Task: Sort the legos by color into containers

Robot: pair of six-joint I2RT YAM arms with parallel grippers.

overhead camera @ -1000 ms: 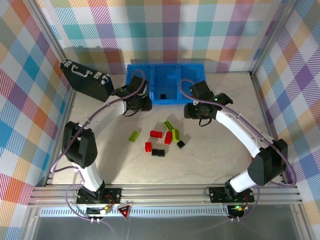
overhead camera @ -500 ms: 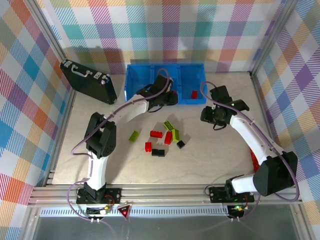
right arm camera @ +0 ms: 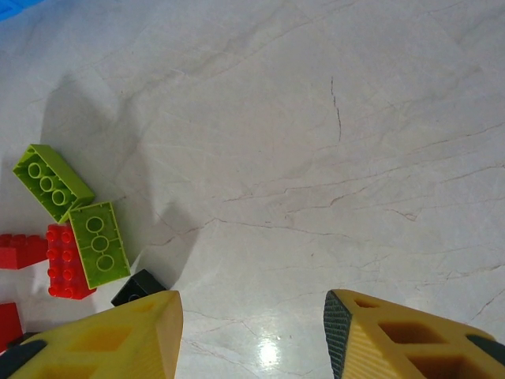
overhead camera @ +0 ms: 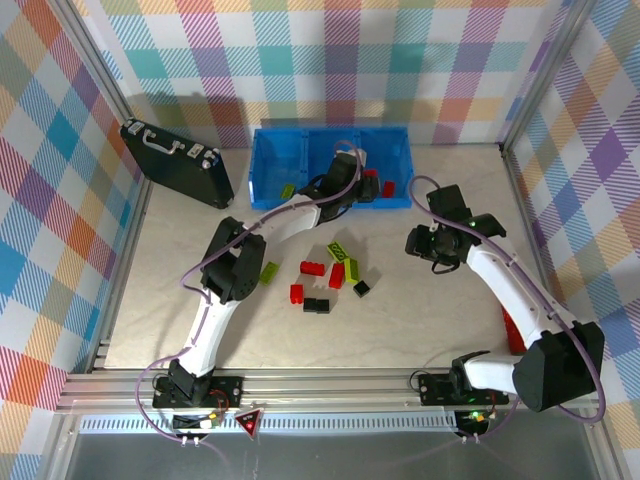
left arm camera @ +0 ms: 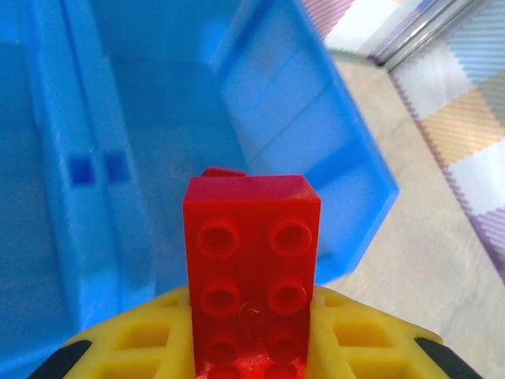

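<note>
**Top view.** Showed the blue bin (overhead camera: 320,133) at upper centre, with a lime lego (overhead camera: 287,190) in its left compartment (overhead camera: 272,160) and a lying red lego (overhead camera: 388,187) in its right compartment (overhead camera: 396,160). Showed the left gripper (overhead camera: 366,184) stretched up over the bin, just left of that lying red lego. Placed the right gripper (overhead camera: 425,244) right of centre, over bare table (overhead camera: 450,320), well apart from the bin. Counted eight loose legos (overhead camera: 312,267) clustered at mid-frame on the table: three lime, three red, two black. Included a black briefcase (overhead camera: 175,160) at upper left.

**Left wrist view.** Showed the left gripper clenched on a held red lego (left arm camera: 252,268) at lower centre, upright between yellow fingers (left arm camera: 134,347), studs toward the camera. Caught the edge of a further red piece (left arm camera: 221,170) just above it, down on the blue compartment floor. Showed pale table beyond the bin wall at right.

**Right wrist view.** Showed the right gripper's fingers (right arm camera: 110,339) parted at the bottom corners, grasping nothing, with bare table between them. Grouped two lime bricks (right arm camera: 98,243), red bricks (right arm camera: 67,260) and one black brick (right arm camera: 138,288) at lower left, the black brick just beside the left-hand finger.
</note>
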